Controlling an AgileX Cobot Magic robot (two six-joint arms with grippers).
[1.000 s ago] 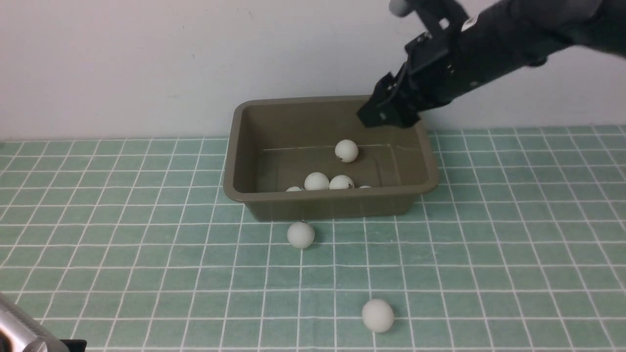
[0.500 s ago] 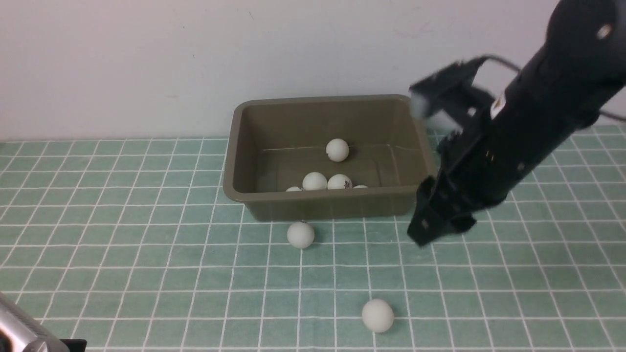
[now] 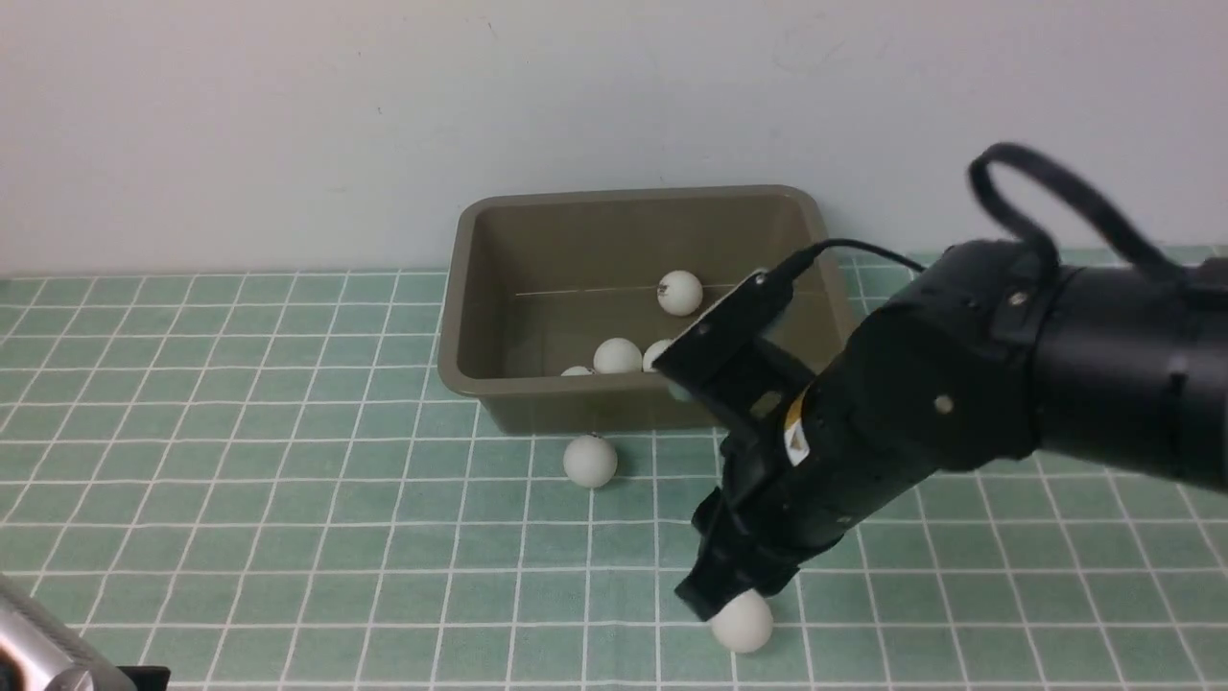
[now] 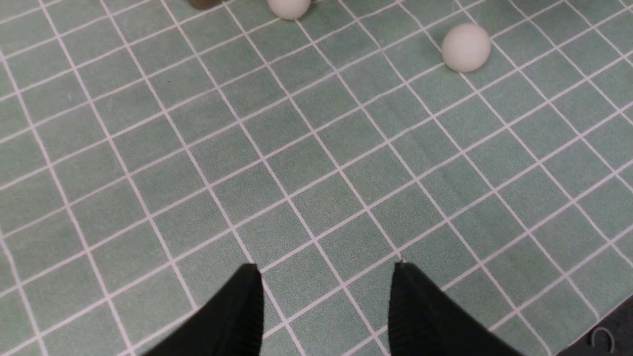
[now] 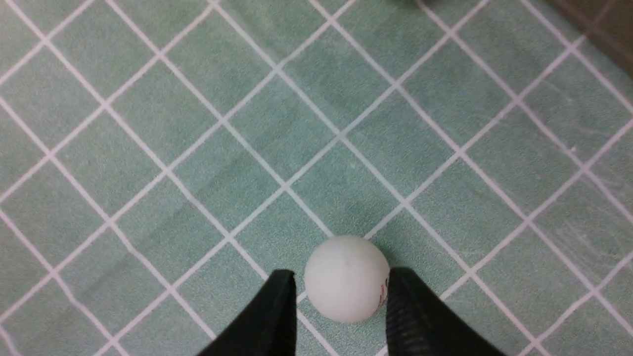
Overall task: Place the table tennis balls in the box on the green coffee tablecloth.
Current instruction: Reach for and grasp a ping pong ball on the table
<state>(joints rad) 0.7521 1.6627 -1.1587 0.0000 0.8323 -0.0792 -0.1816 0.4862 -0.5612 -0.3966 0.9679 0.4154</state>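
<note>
The olive-brown box [image 3: 460, 288] stands at the back of the green coffee tablecloth [image 3: 240, 480] and holds several table tennis balls; one [image 3: 679, 293] lies apart from the others near the back wall. Another ball [image 3: 589, 461] rests on the cloth just in front of the box. My right gripper [image 3: 720, 603] is down over the nearest ball [image 3: 741, 622]. In the right wrist view this ball [image 5: 346, 279] sits on the cloth below the open fingers [image 5: 277, 316]; neither finger touches it. My left gripper [image 4: 324, 269] is open over bare cloth.
The white wall runs close behind the box. In the left wrist view the two loose balls [image 4: 466, 47] [image 4: 289, 7] lie far ahead of the fingers, and the cloth's edge [image 4: 583, 321] shows nearby. A silver part of the left arm [image 3: 38, 643] shows at the front view's bottom left corner.
My right arm swung from above the box's back right corner down to the nearest ball, its jaws narrowing. The lone ball in the box rolled a little. The left gripper stayed still.
</note>
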